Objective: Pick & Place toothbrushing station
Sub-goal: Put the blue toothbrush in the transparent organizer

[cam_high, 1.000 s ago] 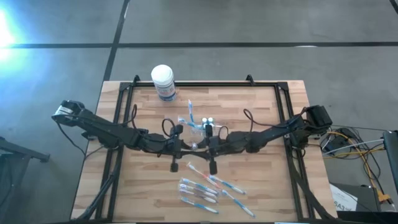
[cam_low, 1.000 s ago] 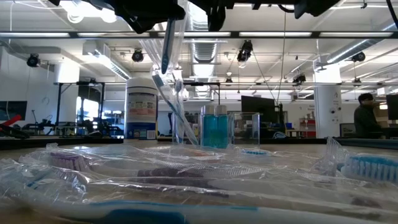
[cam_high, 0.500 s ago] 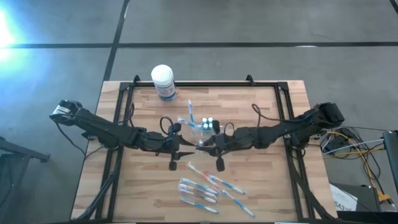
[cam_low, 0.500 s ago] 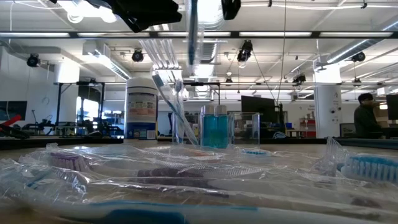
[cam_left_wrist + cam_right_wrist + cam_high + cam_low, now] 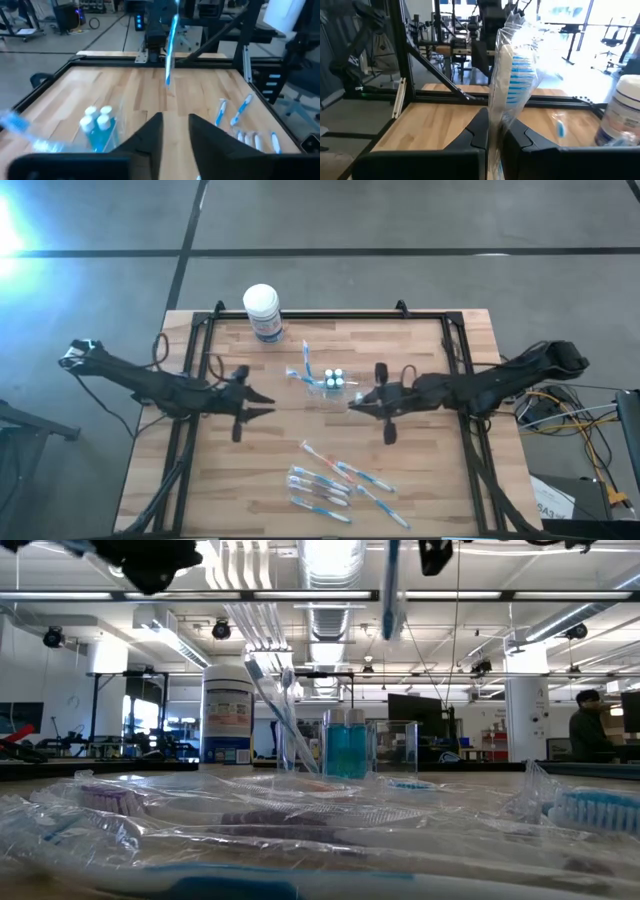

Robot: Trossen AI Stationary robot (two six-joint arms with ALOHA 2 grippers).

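Right wrist view — wrapped toothbrush between fingers.

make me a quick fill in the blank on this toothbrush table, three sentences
1. The right hand is shut on a wrapped ____.
2. The white-lidded tub stands at the table's far ____ corner, seen from above.
3. The loose toothbrushes lie on the ____ tabletop, while the left hand holds nothing.

Missing words: toothbrush; left; wooden
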